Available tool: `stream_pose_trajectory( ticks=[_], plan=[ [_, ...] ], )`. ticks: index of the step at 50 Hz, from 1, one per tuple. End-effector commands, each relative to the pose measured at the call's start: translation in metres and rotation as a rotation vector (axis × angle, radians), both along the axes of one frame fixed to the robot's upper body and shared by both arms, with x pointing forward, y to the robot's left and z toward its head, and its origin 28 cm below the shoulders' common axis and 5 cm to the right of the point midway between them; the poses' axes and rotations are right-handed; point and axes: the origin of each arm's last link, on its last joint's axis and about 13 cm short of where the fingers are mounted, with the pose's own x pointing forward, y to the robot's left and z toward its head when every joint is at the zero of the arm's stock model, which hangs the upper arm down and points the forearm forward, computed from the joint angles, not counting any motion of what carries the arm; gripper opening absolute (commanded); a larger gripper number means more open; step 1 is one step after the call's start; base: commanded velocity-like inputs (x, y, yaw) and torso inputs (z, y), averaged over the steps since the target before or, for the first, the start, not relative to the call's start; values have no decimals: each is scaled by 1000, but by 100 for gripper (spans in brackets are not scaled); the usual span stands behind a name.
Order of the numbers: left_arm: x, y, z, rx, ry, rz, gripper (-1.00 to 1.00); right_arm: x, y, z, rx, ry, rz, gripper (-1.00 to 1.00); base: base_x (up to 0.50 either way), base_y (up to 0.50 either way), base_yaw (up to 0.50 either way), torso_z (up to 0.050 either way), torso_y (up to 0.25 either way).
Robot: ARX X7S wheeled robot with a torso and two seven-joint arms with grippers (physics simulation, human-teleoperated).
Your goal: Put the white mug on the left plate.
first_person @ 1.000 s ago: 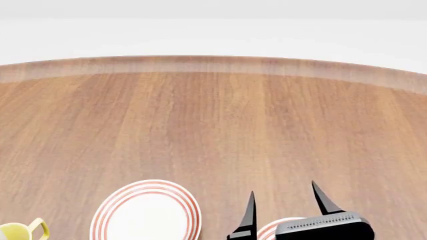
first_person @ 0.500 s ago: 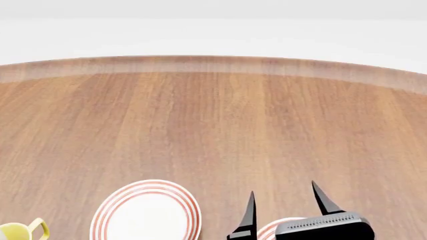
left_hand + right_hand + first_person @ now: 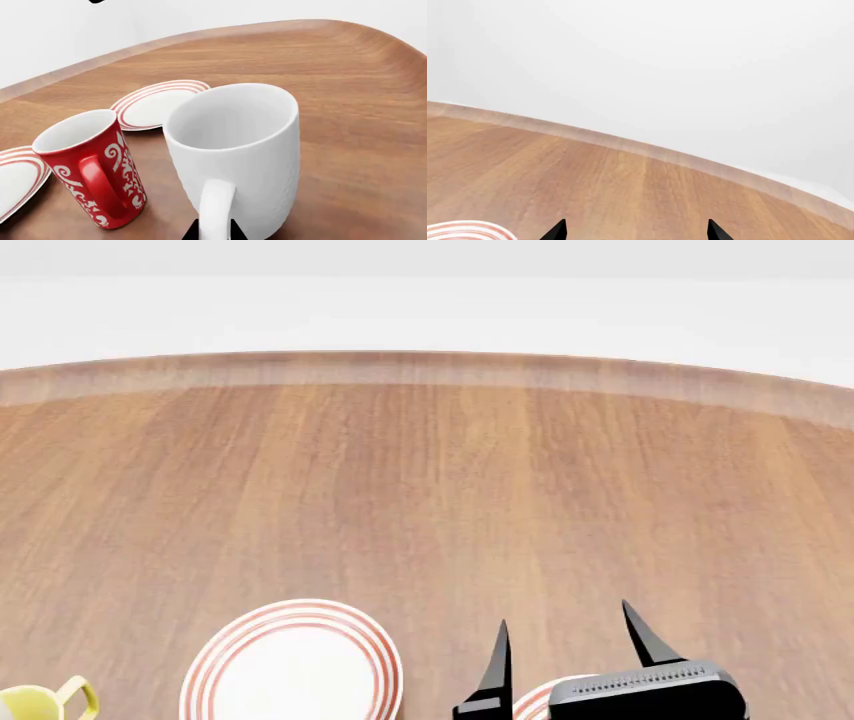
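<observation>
White mug (image 3: 233,150) stands upright on the wooden table (image 3: 347,100), filling the left wrist view, loop handle turned toward the camera. Left gripper (image 3: 215,231): only two dark tips show at the picture's edge, one on each side of the handle; cannot tell whether they press on it.

Red mug (image 3: 90,167) with white marks stands upright just beside the white mug, to its left, a narrow gap between them; its handle also faces the camera. Beyond both mugs lies a red-ringed plate (image 3: 159,102), flat on the table, partly hidden behind the white mug's rim. A second ringed plate (image 3: 17,177) lies past the red mug, cut off by the frame. Which of these is the left plate cannot be told from this view alone.

Head view: white mug not visible. Left plate (image 3: 294,665) lies at the near edge, with a yellow-handled mug (image 3: 47,702) further left of it. Right gripper (image 3: 571,652) hangs with its dark fingers well spread and nothing between them, above the other plate (image 3: 541,702) to the right of the left plate.
</observation>
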Motion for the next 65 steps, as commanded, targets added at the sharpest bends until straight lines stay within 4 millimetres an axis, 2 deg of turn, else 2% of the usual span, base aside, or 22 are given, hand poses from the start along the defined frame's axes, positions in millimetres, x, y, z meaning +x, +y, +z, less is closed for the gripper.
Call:
stream_pose_trajectory(
  ticks=[1,12,22,48,65],
  plan=[
    [-16,4,-3,-12,-4,30,-100,1,1,0,4,-1,0,100,0,0,0,0,0],
    [-36,5,9,-14,-51,37,-100,0,2,-1,6,0,4,100,0,0,0,0,0],
    [-42,7,19,-17,-91,51,-100,0,3,-2,7,1,6,100,0,0,0,0,0],
    [-38,17,27,-9,-142,134,-100,1,3,-3,7,2,6,100,0,0,0,0,0],
    [-31,23,45,-45,-206,195,-100,1,3,-5,10,6,4,100,0,0,0,0,1]
  ],
)
